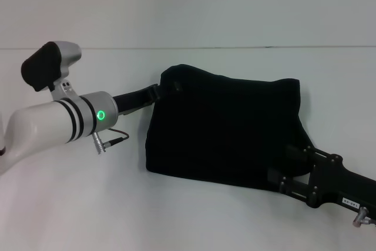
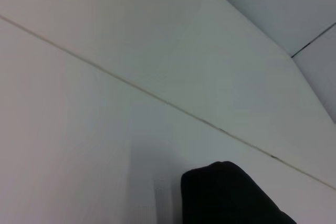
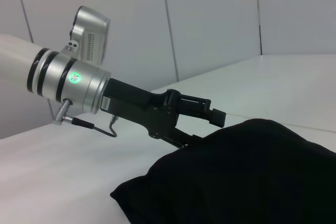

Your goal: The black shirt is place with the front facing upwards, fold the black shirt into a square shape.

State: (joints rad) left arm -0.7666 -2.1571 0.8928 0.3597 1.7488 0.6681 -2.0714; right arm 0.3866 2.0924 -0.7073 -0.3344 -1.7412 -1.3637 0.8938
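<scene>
The black shirt [image 1: 223, 127] is bunched into a bulky, roughly rectangular fold on the white table [image 1: 176, 216], and no lettering shows. My left gripper [image 1: 168, 86] reaches in from the left and is open at the shirt's far left corner, which is raised off the table. The right wrist view shows that left gripper [image 3: 195, 132] open at the cloth edge [image 3: 252, 177]. My right gripper [image 1: 296, 152] comes in from the lower right and is open at the shirt's near right edge. A dark rounded lump of the shirt [image 2: 226, 195] fills the bottom of the left wrist view.
The white tabletop runs back to a pale wall [image 1: 235, 4]. A thin cable [image 1: 114, 139] hangs off my left wrist just above the table, left of the shirt.
</scene>
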